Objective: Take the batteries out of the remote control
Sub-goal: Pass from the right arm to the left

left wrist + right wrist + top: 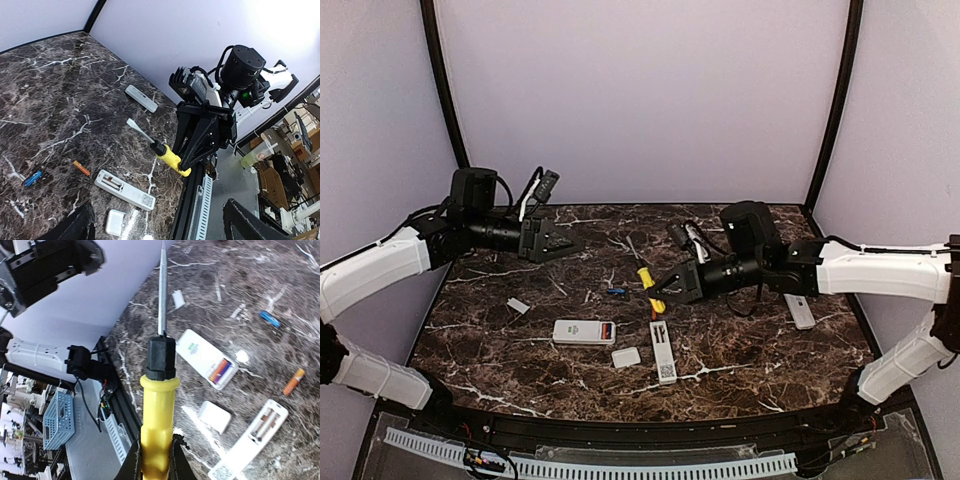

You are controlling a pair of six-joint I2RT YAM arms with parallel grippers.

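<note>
Two loose batteries [616, 291]: blue lies at nine o'clock from the right gripper [665, 291], clamped on a screwdriver [646, 278]; orange barely shows overhead; left gripper [572, 243] gapes empty.

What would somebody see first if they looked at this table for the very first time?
Most likely the yellow-handled screwdriver, gripped by the right gripper above the middle of the dark marble table. Next comes the white remote lying near the table's middle, its open end showing colourful batteries, with a loose blue battery a little behind it.
</note>
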